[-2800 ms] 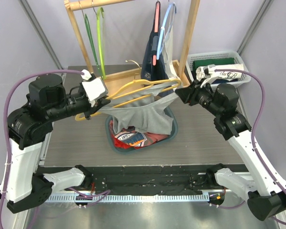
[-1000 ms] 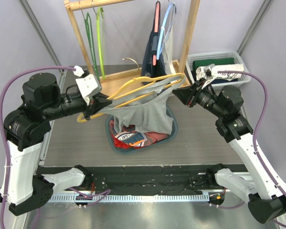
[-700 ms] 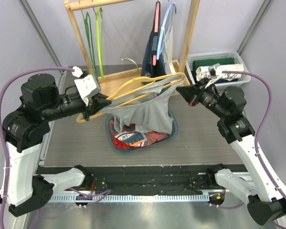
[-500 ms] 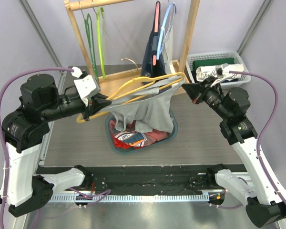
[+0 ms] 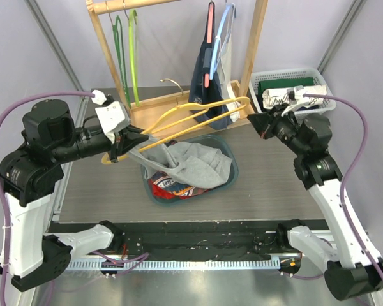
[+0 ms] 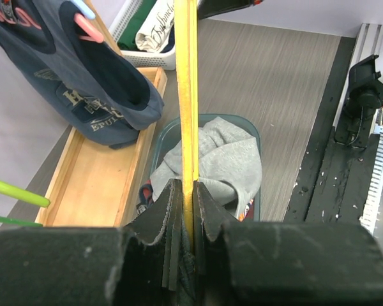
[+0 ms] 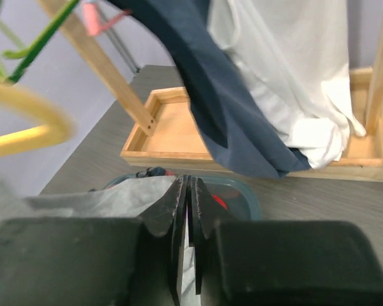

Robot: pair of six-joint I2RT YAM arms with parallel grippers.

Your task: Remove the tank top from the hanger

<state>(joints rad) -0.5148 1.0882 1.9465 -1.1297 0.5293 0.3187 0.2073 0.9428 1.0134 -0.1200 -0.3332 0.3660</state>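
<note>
Nearest, on the desk (image 5: 274, 185): a teal bin (image 5: 233, 167) with the grey tank top (image 5: 195, 162) slumped inside over other clothes (image 5: 172, 186), one end trailing up toward the left claw (image 6: 186, 197). Looks off the free arm of the yellow hanger (image 5: 198, 118), perhaps snagged at the clamped end; hard to tell. Clamps the left claw on the hanger's bar, probably to keep it level above the bin so the cloth drops straight in. Carries the right claw (image 7: 186, 191) pinched together on nothing, just beside the hanger's free end. Beyond, a wooden rack (image 5: 105, 38) with a navy shirt (image 5: 204, 83), and a white basket (image 5: 319, 105). Against half a second ago: top no longer stretched under the hanger, now down in the bin; right claw about where it was, empty.
</note>
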